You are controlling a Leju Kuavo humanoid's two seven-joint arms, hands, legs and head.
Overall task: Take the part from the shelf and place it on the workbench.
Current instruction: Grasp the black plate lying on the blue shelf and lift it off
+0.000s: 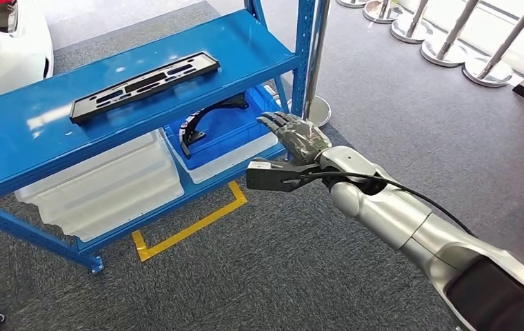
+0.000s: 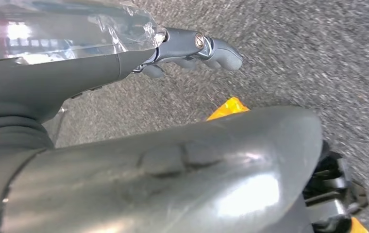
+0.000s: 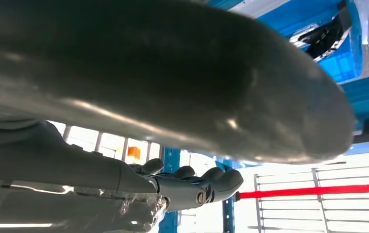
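Right hand (image 1: 295,134) hovers empty, fingers spread, just outside the blue bin (image 1: 259,141); curved black part (image 1: 207,121) lies inside, lower shelf. You'll want to dip under the upper shelf's edge.

Bright daylight, glare, blurred wrist views

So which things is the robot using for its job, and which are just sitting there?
For the job:
- right hand, reaching toward the bin, holding nothing
- curved black part in the blue bin
- blue shelf

Just lying about:
- flat black frame on the top shelf
- clear bins
- yellow floor tape
- metal posts
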